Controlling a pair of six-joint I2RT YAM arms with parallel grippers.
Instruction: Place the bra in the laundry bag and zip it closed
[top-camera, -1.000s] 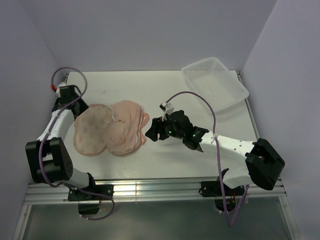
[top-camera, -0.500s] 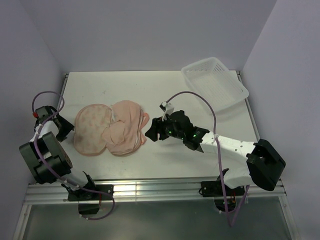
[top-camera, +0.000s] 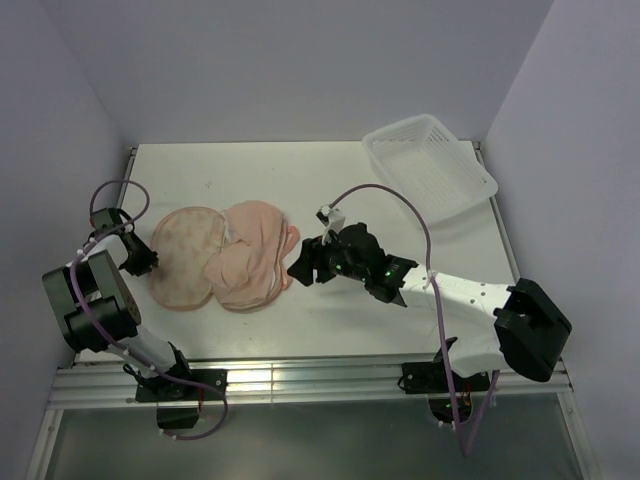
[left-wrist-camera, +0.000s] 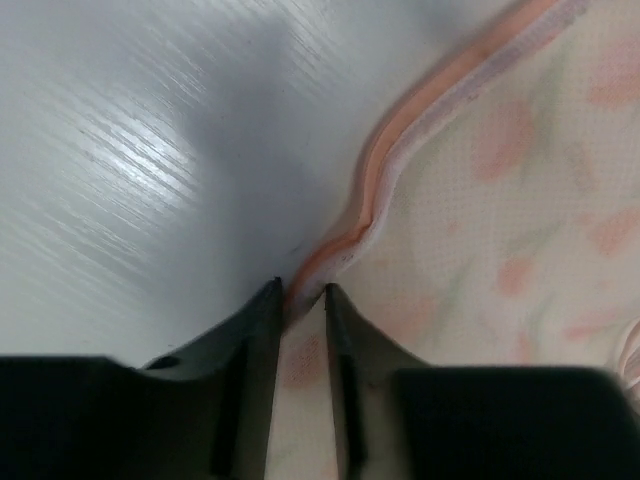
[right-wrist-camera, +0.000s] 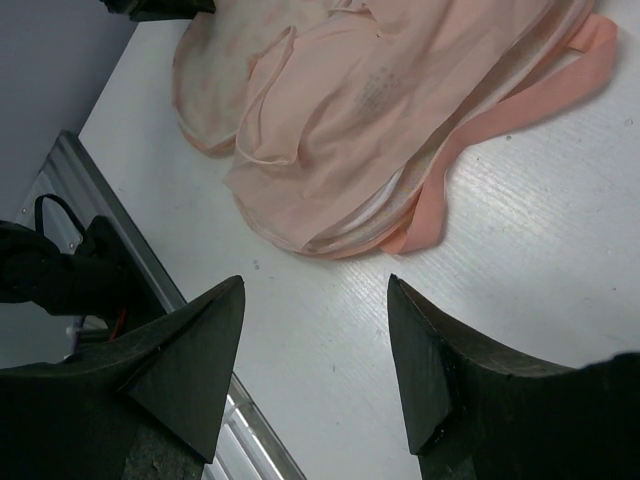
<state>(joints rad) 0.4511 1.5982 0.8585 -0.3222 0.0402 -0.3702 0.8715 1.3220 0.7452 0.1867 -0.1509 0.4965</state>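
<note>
The laundry bag (top-camera: 185, 255), a cream two-lobed pouch with orange print, lies flat at the table's left. The peach-pink bra (top-camera: 255, 255) lies on its right lobe, a strap end sticking out to the right. My left gripper (top-camera: 143, 262) is at the bag's left edge. In the left wrist view the gripper (left-wrist-camera: 300, 292) is closing on the bag's (left-wrist-camera: 500, 200) pink zipper edge. My right gripper (top-camera: 305, 268) is open and empty just right of the bra. In the right wrist view the gripper (right-wrist-camera: 315, 280) hovers over bare table with the bra (right-wrist-camera: 400, 100) and bag (right-wrist-camera: 210, 70) ahead.
A white plastic lattice basket (top-camera: 430, 165) stands tilted at the back right corner. Purple walls close in the left, back and right. A metal rail (top-camera: 300, 380) runs along the near edge.
My left arm swung from the table's back left down to the bag's left edge, and its gripper is closing on that edge. The right gripper barely moved.
</note>
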